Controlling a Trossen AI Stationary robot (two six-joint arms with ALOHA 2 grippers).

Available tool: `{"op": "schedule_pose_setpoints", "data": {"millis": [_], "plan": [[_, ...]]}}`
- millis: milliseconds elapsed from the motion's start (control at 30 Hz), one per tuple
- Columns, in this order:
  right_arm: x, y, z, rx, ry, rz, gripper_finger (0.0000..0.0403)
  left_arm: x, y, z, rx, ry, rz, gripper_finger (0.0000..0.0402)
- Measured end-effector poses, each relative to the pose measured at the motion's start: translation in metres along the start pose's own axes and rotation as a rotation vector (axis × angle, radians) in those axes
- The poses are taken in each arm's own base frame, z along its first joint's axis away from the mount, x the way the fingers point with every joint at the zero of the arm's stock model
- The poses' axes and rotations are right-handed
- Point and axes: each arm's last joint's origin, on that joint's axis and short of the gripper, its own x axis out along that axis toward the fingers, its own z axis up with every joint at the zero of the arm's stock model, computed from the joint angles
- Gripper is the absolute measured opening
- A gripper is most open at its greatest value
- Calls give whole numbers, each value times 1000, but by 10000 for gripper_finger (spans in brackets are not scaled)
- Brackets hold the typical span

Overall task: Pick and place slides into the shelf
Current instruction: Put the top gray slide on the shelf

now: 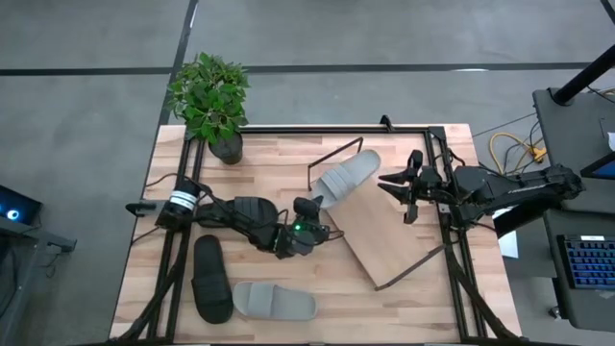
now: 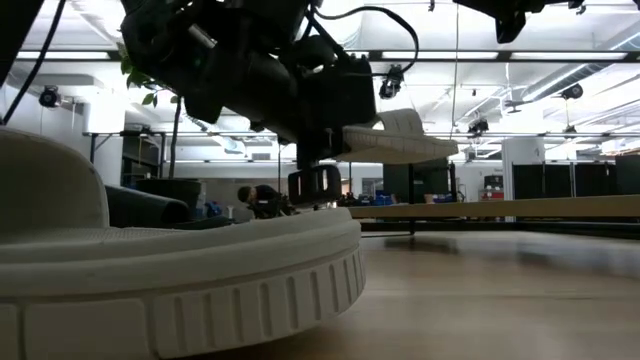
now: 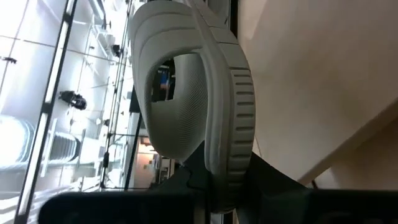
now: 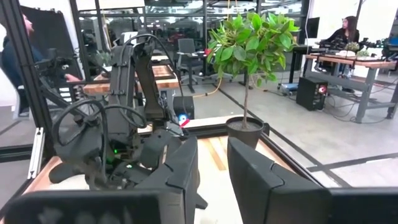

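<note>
My left gripper is shut on a light grey slide, which hangs over the far left end of the shelf, a slanted plywood board in a black rod frame. In the low view this slide floats above the board. A black slide and a second grey slide lie sole down on the table near its front edge. My right gripper waits open over the shelf's right side, with nothing between its fingers. My left gripper pinches the grey slide's toe end between its two fingers, on the sole's edge. The fingers come in about level from the table's left and lie along the slide. The slide reaches away from them toward the far right, roughly level and clear of the board.
A potted plant stands at the table's far left corner. The shelf's black rods rise around the board. The table's own black frame runs along the right edge beside my right arm.
</note>
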Motion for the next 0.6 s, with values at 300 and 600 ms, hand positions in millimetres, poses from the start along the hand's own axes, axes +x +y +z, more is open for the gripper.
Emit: {"op": "schedule_pose_setpoints", "data": {"millis": [300,600], "plan": [[0,0,0,-2,0,0,79,6,-4,-4,29,4,-10,15],[0,0,0,0,0,0,80,7,-7,-7,81,18,-24,15]]}}
